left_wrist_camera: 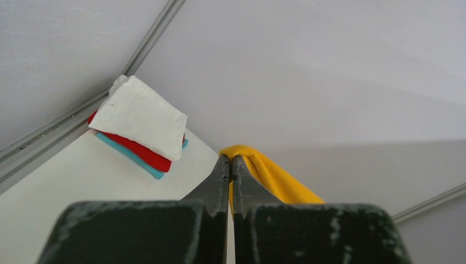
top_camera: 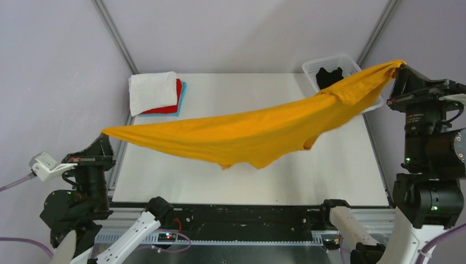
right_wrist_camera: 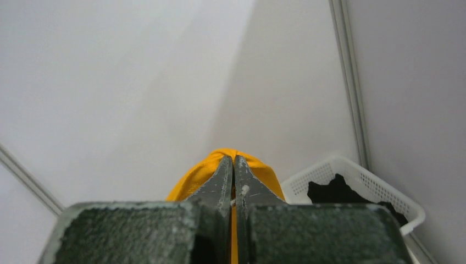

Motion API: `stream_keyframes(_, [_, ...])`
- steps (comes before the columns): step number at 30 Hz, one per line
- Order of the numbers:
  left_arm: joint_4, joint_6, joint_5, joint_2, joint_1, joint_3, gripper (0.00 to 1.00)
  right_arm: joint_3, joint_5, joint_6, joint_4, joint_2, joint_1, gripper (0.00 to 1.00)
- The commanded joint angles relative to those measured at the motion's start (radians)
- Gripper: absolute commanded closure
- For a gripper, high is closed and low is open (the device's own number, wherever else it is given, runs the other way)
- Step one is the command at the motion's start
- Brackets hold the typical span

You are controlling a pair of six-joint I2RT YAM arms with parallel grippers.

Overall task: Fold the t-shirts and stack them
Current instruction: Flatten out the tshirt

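Tabletop (top_camera: 340, 176): white, mid-frame in the top view.
Room: pale grey walls (top_camera: 247, 33), metal struts (top_camera: 115, 36) in the upper corners.
Mustard-yellow t-shirt (top_camera: 258, 129): stretched in the air over the tabletop.
Left claw (top_camera: 105, 133): pinching its lower-left end.
Right claw (top_camera: 403, 65): pinching its upper-right end.
Folded stack (top_camera: 156, 93): on the tabletop, upper left.

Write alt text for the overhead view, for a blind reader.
A mustard-yellow cotton t-shirt hangs stretched in the air over a white table, the left gripper and the right gripper each pinching one end. Behind it lie a folded stack of white, red and light-blue t-shirts and a white plastic lattice basket holding a black t-shirt.
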Motion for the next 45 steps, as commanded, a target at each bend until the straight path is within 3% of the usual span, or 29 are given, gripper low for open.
stream_keyframes(1, [0.013,0.037,0.037,0.034,0.009,0.022,1.0,0.051,-0.073,-0.026,-0.048,0.064,-0.005,1.0])
stream_keyframes(6, [0.018,0.023,0.018,0.207,0.008,-0.032,1.0,-0.01,-0.226,-0.021,-0.052,0.209,0.01,1.0])
stream_keyframes(9, [0.015,-0.033,-0.001,0.408,0.021,-0.12,1.0,-0.071,-0.203,-0.081,-0.036,0.374,0.12,1.0])
stream_keyframes(14, [0.023,-0.161,0.235,0.716,0.199,-0.244,1.0,-0.094,-0.134,-0.112,0.018,0.716,0.231,1.0])
stream_keyframes(21, [0.037,-0.204,0.294,1.124,0.271,-0.254,1.0,0.19,-0.097,-0.084,0.021,1.251,0.275,0.98])
stream_keyframes(25, [0.057,-0.212,0.327,1.194,0.297,-0.251,1.0,0.336,-0.064,-0.127,0.018,1.374,0.296,0.89])
stream_keyframes(32, [0.087,-0.231,0.345,1.193,0.337,-0.266,1.0,0.621,-0.038,-0.149,0.033,1.533,0.286,1.0])
stream_keyframes(37, [0.118,-0.238,0.385,1.174,0.356,-0.296,1.0,0.656,-0.061,-0.167,0.125,1.585,0.278,1.0])
stream_keyframes(39, [0.123,-0.234,0.396,1.172,0.358,-0.298,1.0,0.654,-0.086,-0.177,0.156,1.596,0.277,0.89])
stream_keyframes(40, [0.123,-0.234,0.402,1.171,0.359,-0.299,1.0,0.654,-0.093,-0.174,0.157,1.597,0.277,0.67])
stream_keyframes(41, [0.127,-0.233,0.406,1.17,0.361,-0.298,1.0,0.653,-0.096,-0.175,0.151,1.595,0.28,0.55])
stream_keyframes(42, [0.128,-0.234,0.412,1.169,0.362,-0.299,1.0,0.653,-0.092,-0.179,0.142,1.586,0.283,0.33])
stream_keyframes(44, [0.13,-0.235,0.424,1.165,0.365,-0.302,1.0,0.639,-0.068,-0.203,0.11,1.548,0.293,0.06])
stream_keyframes(45, [0.132,-0.235,0.428,1.162,0.367,-0.305,1.0,0.627,-0.053,-0.226,0.087,1.505,0.302,0.03])
